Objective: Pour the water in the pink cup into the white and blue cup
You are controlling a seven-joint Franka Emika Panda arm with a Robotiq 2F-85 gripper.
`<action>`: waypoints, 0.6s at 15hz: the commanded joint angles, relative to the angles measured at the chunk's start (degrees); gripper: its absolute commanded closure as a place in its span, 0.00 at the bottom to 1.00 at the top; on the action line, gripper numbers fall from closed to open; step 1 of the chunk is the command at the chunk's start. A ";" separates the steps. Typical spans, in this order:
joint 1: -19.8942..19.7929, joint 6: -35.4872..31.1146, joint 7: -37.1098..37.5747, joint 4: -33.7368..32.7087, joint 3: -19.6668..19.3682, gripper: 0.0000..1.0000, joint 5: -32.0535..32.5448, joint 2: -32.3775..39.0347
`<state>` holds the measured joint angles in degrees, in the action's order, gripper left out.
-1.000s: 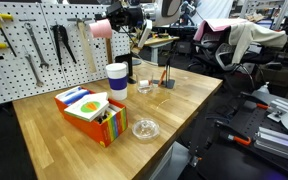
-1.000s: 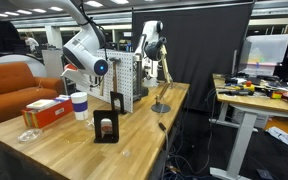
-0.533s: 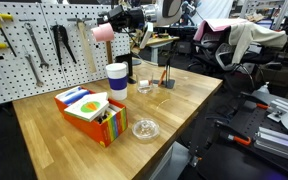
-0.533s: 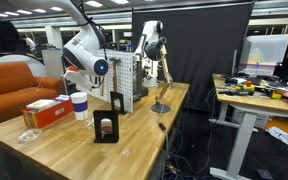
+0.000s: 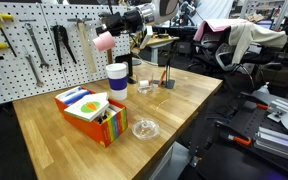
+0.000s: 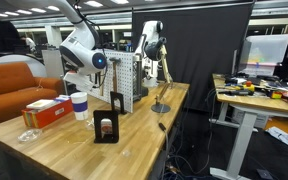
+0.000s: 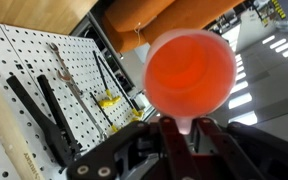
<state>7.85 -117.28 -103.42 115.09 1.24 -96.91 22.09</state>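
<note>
Since the earlier frames the pink cup (image 5: pixel 104 41) has dropped lower and tipped further; everything on the table looks unmoved.

In an exterior view, the cup is held in the air in front of the pegboard (image 5: pixel 34 45), above and just left of the white and blue cup (image 5: pixel 116 78), not touching it. Its long axis is well off upright, approx. slanting, w/ the wider end toward lower left. The gripper (image 5: pixel 113 32) comes in from the right and is clamped on the cup. The white and blue cup stands upright on the wooden table (image 5: pixel 44 140), a smooth cylinder w/ a dark band. Near it on the left is an orange box (image 5: pixel 89 112) w/ a colourful top. One clear glass dish (image 5: pixel 144 129) sits nearer, another (image 5: pixel 145 87) to the right.

In an exterior view from the table's end, the white arm (image 6: pixel 79 48) hangs over the white and blue cup (image 6: pixel 80 105). The pink cup can't be made out here. A black stand (image 6: pixel 106 128) is right of the cup.

Wrist view: the pink cup (image 7: pixel 191 70) shows as a glowing round disc facing the cam; mouth or base, can't tell. Its handle runs down into the gripper (image 7: pixel 187 135), jaws closed on it. The pegboard (image 7: pixel 24 70) w/ tools is on the left.
</note>
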 commanded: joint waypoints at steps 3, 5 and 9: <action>2.40 -8.43 5.90 4.55 0.22 0.96 17.01 -5.12; 2.82 -10.09 8.62 7.14 0.93 0.96 22.61 -7.59; 3.91 -18.62 13.26 11.78 2.91 0.96 31.39 -8.85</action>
<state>11.21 -128.88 -94.26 122.55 2.78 -69.80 14.71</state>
